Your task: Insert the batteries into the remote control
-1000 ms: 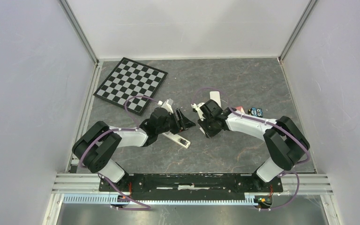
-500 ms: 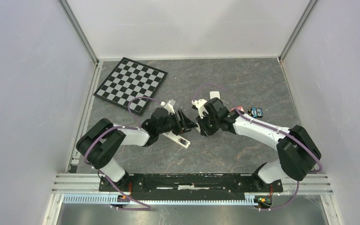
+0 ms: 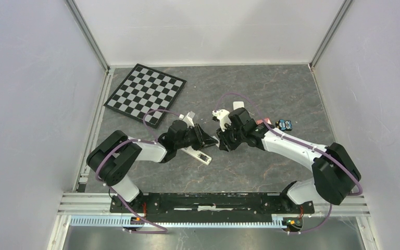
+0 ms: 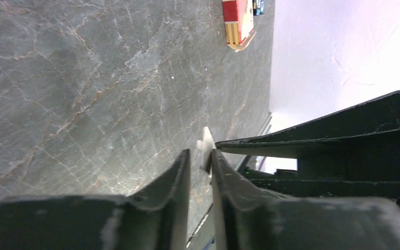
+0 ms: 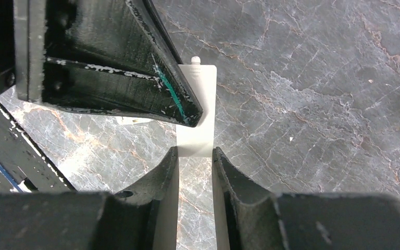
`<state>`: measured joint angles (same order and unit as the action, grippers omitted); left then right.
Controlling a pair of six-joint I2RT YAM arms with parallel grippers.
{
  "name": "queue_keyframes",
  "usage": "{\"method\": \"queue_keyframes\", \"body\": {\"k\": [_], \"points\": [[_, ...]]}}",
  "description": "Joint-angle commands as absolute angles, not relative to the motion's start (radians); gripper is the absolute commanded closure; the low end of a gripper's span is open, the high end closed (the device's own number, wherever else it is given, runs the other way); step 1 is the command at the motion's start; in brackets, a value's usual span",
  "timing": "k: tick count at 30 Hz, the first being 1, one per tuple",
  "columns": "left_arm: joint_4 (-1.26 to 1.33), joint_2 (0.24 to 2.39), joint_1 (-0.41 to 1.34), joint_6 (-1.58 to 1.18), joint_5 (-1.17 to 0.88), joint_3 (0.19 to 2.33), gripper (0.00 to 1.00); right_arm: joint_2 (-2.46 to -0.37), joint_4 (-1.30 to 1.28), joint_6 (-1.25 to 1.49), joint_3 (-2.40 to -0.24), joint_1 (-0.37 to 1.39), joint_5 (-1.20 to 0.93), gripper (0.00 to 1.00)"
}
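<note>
A thin white battery cover [image 5: 198,112] with a small tab hangs above the table between both grippers. My left gripper [image 3: 212,138] is closing on its flat faces; the cover shows edge-on at its fingertips in the left wrist view [image 4: 205,147]. My right gripper [image 5: 195,152] grips the cover's near end by its side edges and meets the left one mid-table [image 3: 220,139]. The white remote control [image 3: 200,155] lies on the table under the left gripper, with a dark open compartment near its end. I cannot make out the batteries.
A checkerboard [image 3: 146,95] lies at the back left. A red box [image 3: 263,121] and a small blue-black item [image 3: 285,124] sit right of the right wrist. Another white piece [image 3: 238,108] lies behind that wrist. Grey walls close in both sides.
My right gripper has moved left and met the left gripper at the cover. The right arm's elbow has swung out to the right. The left gripper stayed nearly in place.
</note>
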<state>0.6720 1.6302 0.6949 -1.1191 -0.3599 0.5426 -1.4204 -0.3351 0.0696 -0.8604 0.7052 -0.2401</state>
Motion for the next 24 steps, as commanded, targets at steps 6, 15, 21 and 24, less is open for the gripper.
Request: {"method": "queue_keyframes", "body": {"k": [6, 15, 21, 24], "points": [[0.952, 1.678, 0.676, -1.269, -0.438, 0.486, 0.98, -1.378, -0.281, 0.060, -0.841, 0.706, -0.277, 0.74], [1.199, 1.644, 0.651, -1.365, -0.396, 0.356, 0.98, -1.157, -0.119, 0.465, -0.707, 0.667, -0.234, 0.08], [1.288, 1.574, 0.651, -1.453, -0.340, 0.314, 0.98, -0.963, 0.324, 1.008, -0.405, 0.680, -0.189, 0.10], [1.265, 1.524, 0.651, -1.472, -0.317, 0.310, 0.98, -0.907, 0.359, 1.101, -0.357, 0.681, -0.120, 0.13]]}}
